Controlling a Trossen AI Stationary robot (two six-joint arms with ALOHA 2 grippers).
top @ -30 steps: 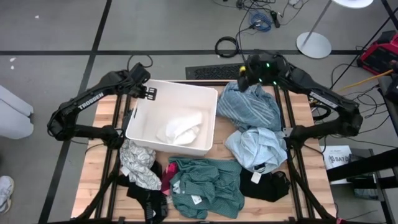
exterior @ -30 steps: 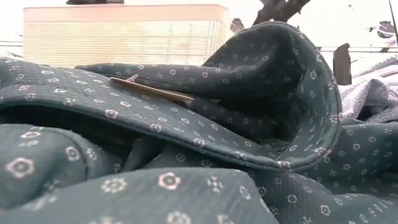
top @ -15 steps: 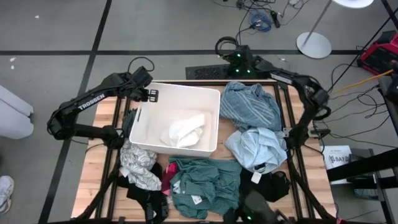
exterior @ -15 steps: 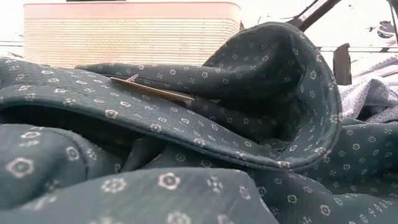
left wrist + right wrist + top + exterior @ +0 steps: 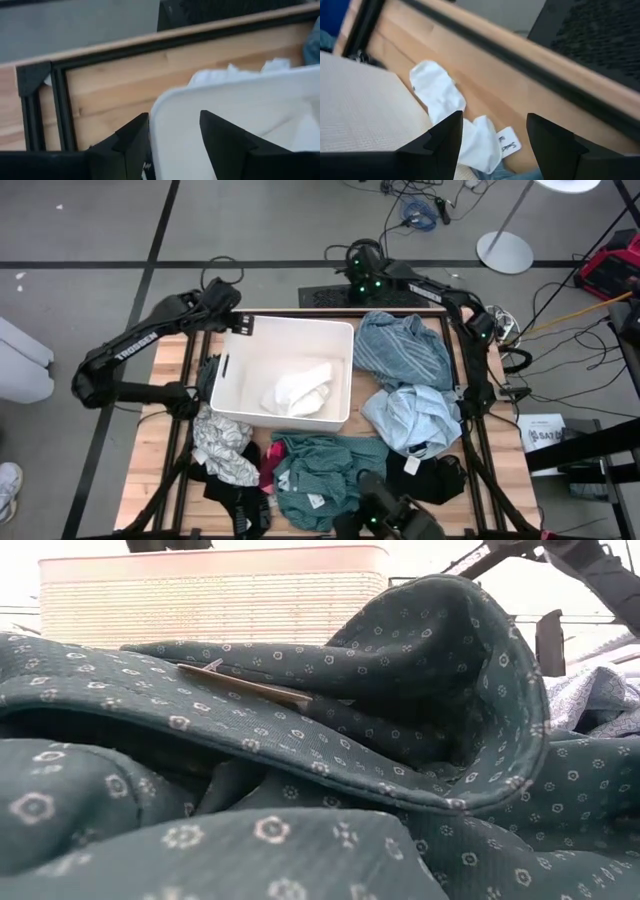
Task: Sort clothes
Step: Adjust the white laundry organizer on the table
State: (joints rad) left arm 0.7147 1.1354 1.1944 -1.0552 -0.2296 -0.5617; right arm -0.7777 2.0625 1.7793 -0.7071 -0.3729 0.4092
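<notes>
A wooden bench [image 5: 150, 470] with a dark frame, seen from above, carries everything. Largest on it is a white plastic bin [image 5: 332, 375] at the rear centre-left, with a white garment [image 5: 292, 388] bunched inside, apparently already sorted. The remaining clothes lie in loose heaps around the bin: a blue-grey striped garment [image 5: 403, 350] at the rear right, a light blue garment [image 5: 412, 417] just in front of it, a teal-green patterned garment [image 5: 328, 470] at the front centre, a white-grey patterned garment [image 5: 222, 444] at the front left, a black garment [image 5: 432, 478] at the front right, and a sliver of dark red fabric [image 5: 267, 468] between the patterned and teal heaps. The left tool [image 5: 172, 127] sits at the bin's rear left corner, its fingers spread moderately wide with the bin's wall between them, not clamped, and carrying nothing. The right tool [image 5: 492, 132] hangs at the bench's rear edge, past the striped garment, fingers wide and empty; a small white fabric piece [image 5: 445, 105] lies below it, though what it belongs to is hard to tell. Open room is scarce: bare wood shows only along the edges and between the bin and the light blue garment, so any lift must rise clear of neighbouring heaps.
</notes>
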